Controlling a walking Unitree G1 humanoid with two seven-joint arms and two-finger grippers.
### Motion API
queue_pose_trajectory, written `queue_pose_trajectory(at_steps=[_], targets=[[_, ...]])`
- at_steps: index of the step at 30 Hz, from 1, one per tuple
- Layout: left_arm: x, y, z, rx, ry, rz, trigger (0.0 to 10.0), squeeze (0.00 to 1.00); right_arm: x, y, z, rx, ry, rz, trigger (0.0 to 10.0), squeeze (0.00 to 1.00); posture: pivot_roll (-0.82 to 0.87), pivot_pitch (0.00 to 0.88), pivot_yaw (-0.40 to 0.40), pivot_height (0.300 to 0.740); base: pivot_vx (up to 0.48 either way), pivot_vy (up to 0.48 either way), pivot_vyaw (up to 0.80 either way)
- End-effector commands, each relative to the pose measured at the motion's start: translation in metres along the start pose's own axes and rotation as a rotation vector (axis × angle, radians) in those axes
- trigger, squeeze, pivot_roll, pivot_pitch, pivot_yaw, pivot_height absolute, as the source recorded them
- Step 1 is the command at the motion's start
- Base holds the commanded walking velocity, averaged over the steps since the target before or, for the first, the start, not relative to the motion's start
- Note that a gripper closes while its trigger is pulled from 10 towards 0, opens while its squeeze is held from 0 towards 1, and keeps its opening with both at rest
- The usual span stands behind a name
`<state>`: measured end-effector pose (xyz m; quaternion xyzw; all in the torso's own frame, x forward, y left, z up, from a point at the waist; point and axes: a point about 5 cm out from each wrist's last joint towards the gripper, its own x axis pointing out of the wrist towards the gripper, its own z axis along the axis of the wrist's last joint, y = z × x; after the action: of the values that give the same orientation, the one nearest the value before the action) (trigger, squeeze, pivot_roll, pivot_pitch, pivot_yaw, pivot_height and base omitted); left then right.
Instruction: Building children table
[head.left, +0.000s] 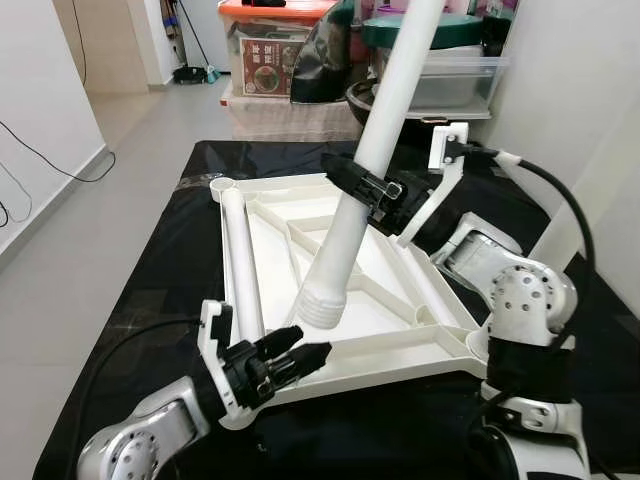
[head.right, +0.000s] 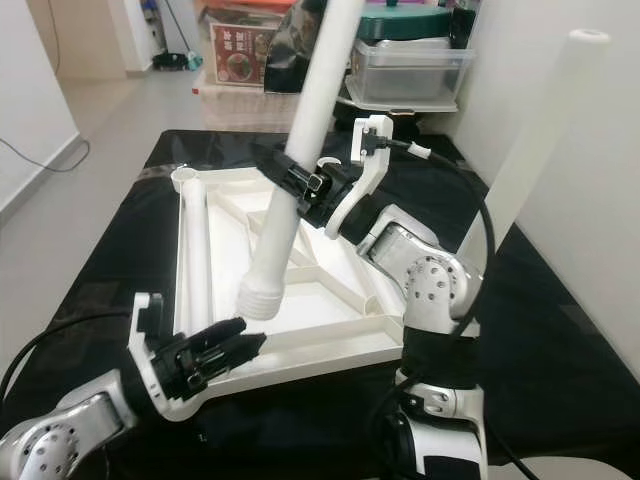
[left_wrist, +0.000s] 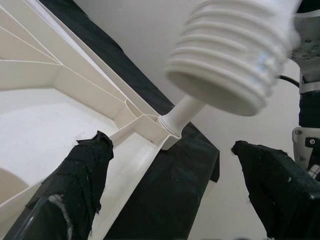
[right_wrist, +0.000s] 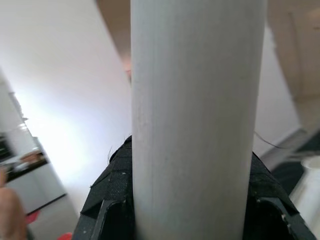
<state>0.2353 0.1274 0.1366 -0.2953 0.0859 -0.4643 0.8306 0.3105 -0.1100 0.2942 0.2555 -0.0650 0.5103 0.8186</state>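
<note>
I have the right gripper (head.left: 372, 187) clamped on a white plastic leg (head.left: 365, 160), its jaws pinching the tube about midway up, and the leg hangs tilted with its threaded end (head.left: 321, 305) low over the upturned tabletop (head.left: 400, 290). The left gripper (head.left: 290, 362) sits at the near edge of that tabletop, roughly 7 o'clock from the threaded end, jaws spread with nothing between them.

I judge the leg to be light, hollow and stiff, so it should not sag, but the smooth tube looks slippery and could twist in the pads while screwing. A midway hold gives reach; a hold nearer the thread would steady the tip better, I think. The thread itself (moulded ridges, plainly cut) would cross-thread if it went in tilted, so I would square it up first.

The tabletop is a ribbed white shell lying underside up, and I expect it to slide easily; bracing its rim with the open left jaws seems sensible. A second leg (head.left: 241, 262) lies flat along its 9 o'clock side, and a third leg (head.right: 530, 140) already stands upright at the 3 o'clock corner.

All this rests on a glossy black worktop (head.left: 140, 300). Pale floor (head.left: 70, 250) runs past at 9 o'clock, and storage boxes (head.left: 275, 50) are stacked at 12 o'clock.
</note>
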Motion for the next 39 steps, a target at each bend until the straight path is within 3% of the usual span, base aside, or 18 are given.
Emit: queue_pose_trajectory(at_steps=[1,6,13,17,22,39], targets=[[-0.001,-0.003,-0.002,0.003,0.025,-0.017,10.0,0.0,0.001,0.006,0.003,0.002,0.003,0.05,0.0,0.0,-0.07,0.0,-0.028,0.74,0.0,0.0,0.0],[-0.005,-0.005,-0.004,0.015,0.051,-0.026,10.0,0.0,0.001,0.015,0.006,0.006,0.012,0.172,0.0,0.0,-0.06,0.0,-0.037,0.74,0.0,0.0,0.0],[0.0,-0.012,-0.007,0.023,0.093,-0.085,10.0,0.0,0.002,0.019,-0.003,0.009,0.04,0.209,0.0,0.0,-0.05,0.0,-0.039,0.74,0.0,0.0,0.0],[0.003,-0.021,-0.008,0.076,0.245,-0.226,10.0,0.0,0.006,0.023,-0.011,0.022,0.073,0.257,0.0,0.0,-0.06,0.0,-0.026,0.74,0.0,0.0,0.0],[0.004,-0.02,0.003,0.123,0.294,-0.277,10.0,0.0,0.008,0.026,-0.016,0.031,0.09,0.285,0.0,0.0,-0.06,0.0,-0.016,0.74,0.0,0.0,0.0],[0.011,-0.015,0.014,0.169,0.257,-0.285,10.0,0.0,0.003,0.032,-0.032,0.045,0.122,0.308,0.0,0.0,-0.08,0.0,-0.012,0.74,0.0,0.0,0.0]])
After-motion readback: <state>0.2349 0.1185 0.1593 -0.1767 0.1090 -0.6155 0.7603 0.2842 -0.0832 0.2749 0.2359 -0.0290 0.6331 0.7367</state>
